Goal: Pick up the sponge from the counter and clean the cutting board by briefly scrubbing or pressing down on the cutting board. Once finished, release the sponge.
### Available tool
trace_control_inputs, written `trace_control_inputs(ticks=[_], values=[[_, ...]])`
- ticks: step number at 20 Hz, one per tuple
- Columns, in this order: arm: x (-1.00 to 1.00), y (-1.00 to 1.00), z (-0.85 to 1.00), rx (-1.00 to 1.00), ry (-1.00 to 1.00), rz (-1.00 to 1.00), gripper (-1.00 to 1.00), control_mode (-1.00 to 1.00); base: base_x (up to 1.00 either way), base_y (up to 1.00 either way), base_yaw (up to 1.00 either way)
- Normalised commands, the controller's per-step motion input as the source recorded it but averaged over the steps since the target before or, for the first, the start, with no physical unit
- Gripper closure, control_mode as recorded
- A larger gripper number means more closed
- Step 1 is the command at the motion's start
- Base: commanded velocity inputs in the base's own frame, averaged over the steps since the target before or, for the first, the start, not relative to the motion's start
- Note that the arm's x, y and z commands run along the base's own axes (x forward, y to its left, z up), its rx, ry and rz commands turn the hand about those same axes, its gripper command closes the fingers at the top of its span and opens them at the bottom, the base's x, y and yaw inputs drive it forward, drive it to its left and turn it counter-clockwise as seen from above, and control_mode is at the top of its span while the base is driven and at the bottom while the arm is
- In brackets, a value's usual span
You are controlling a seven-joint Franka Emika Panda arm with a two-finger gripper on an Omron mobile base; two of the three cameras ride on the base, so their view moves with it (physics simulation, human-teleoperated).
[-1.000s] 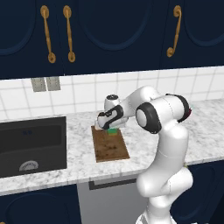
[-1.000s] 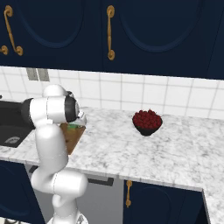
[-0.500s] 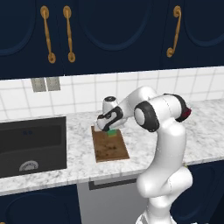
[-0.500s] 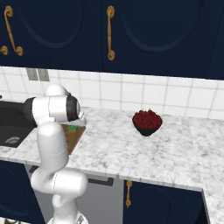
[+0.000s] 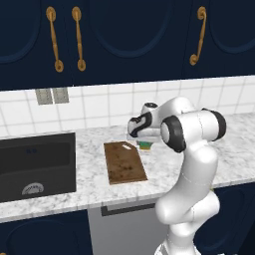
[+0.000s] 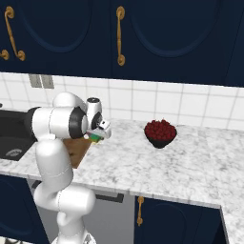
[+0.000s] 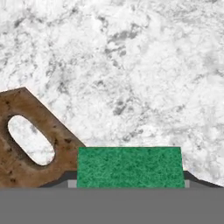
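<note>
The jaws (image 5: 145,143) are clenched on the sponge (image 7: 129,167). In the hand view its green top sits squarely between them at the bottom of the picture, with grey slivers of the fingers just showing at either side. In the left base view the sponge (image 5: 145,145) appears as a small green and yellow block under the white hand, just beside the far right corner of the cutting board (image 5: 124,162). Whether it touches the bench or is lifted slightly off it cannot be told. From the right base view the sponge (image 6: 96,137) peeks out beside the hand, with the brown board (image 6: 77,149) partly hidden behind the arm.

In the hand view the corner of the cutting board (image 7: 24,111) lies to the left of the sponge, its pale oval hole showing speckled stone through it. The bench (image 7: 131,65) spreads beyond.

Farther out, a black sink basin (image 5: 35,164) is set into the bench (image 5: 89,172) well left of the board. A dark bowl of red fruit (image 6: 160,133) stands well to the right on the bench. White tiled wall (image 5: 114,102) and dark blue cupboards with brass handles (image 5: 76,35) rise behind.
</note>
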Motion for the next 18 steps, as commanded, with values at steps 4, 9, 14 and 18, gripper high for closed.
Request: trace_control_inputs(ticks=[4,9,14,18], values=[[-0.10,-1.00,-0.23,0.03,0.00,-0.17,1.00,-1.00,0.00,0.00,0.00],[-0.12,-0.95,-0.20,0.00,-0.03,-0.18,1.00,-1.00,0.00,0.00,0.00],[-0.13,-0.37,-0.25,0.00,-0.04,-0.11,-1.00,-1.00,0.00,0.00,0.00],[-0.18,-0.27,-0.01,0.00,-0.07,-0.07,-1.00,-1.00,0.00,0.00,0.00]])
